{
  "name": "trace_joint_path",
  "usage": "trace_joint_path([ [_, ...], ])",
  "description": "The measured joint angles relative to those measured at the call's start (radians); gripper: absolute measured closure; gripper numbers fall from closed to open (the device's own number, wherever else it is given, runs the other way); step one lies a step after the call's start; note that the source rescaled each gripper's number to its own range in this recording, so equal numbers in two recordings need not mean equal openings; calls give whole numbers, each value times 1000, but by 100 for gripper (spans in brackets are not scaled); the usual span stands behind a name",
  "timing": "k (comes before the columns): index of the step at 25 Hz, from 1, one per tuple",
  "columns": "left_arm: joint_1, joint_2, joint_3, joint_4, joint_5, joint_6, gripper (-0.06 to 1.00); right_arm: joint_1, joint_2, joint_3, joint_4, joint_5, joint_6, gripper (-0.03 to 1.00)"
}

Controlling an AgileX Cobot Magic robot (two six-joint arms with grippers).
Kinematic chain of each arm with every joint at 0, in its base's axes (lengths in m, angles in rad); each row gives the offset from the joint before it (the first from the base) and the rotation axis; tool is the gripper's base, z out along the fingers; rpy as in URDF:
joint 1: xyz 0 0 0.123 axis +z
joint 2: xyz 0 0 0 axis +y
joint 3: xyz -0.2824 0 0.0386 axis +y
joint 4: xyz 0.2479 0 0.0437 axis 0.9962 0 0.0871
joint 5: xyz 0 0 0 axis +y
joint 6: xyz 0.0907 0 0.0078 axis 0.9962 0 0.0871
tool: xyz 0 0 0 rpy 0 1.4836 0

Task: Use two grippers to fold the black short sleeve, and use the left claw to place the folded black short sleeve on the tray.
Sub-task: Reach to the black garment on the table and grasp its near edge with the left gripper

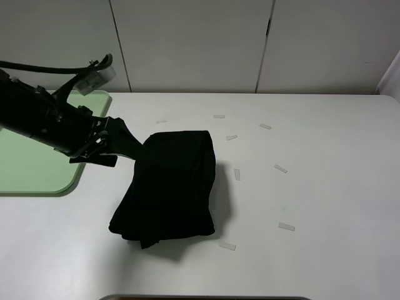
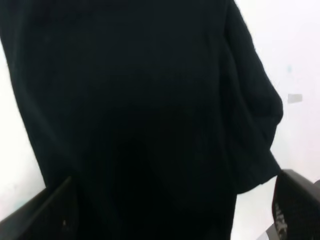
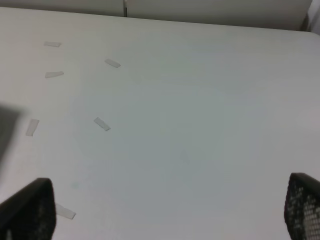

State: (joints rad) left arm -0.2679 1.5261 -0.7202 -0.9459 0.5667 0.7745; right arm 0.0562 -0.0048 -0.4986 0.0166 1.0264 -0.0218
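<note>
Black short sleeve (image 1: pixel 170 187): you had it folded into a thick dark bundle on the white table (image 1: pixel 312 187), right of the tray (image 1: pixel 31 162) and apart from it
Long axis: it ran from the far edge near the left claw (image 1: pixel 139 150) down toward your near side, leaning slightly left
Print and label: you could see neither in any view
Left claw: you had its fingers (image 2: pixel 45 215) spread wide either side of the shirt's far left corner; whether they pressed the cloth, you could not tell
Right gripper (image 3: pixel 165 210): you held it wide apart over bare table with nothing between the tips
Tape strips (image 1: pixel 281 169): small pale pieces lay scattered right of the shirt
</note>
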Motion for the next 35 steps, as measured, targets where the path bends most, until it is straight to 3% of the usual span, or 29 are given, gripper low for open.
trace_joint_path([
  [4, 29, 0, 48, -63, -18, 78, 17, 0, 0, 0, 0, 0, 0, -2],
  [15, 58, 16, 155, -95, -107, 92, 17, 0, 0, 0, 0, 0, 0, -2],
  [20, 56, 131, 146, -169, -109, 157, 17, 0, 0, 0, 0, 0, 0, -2],
  [26, -6, 286, 36, -226, -113, 190, 18, 0, 0, 0, 0, 0, 0, -2],
  [30, -55, 351, -27, -240, -112, 193, 27, 0, 0, 0, 0, 0, 0, -2],
  [35, -86, 364, -66, -240, -132, 193, 52, 0, 0, 0, 0, 0, 0, -2],
])
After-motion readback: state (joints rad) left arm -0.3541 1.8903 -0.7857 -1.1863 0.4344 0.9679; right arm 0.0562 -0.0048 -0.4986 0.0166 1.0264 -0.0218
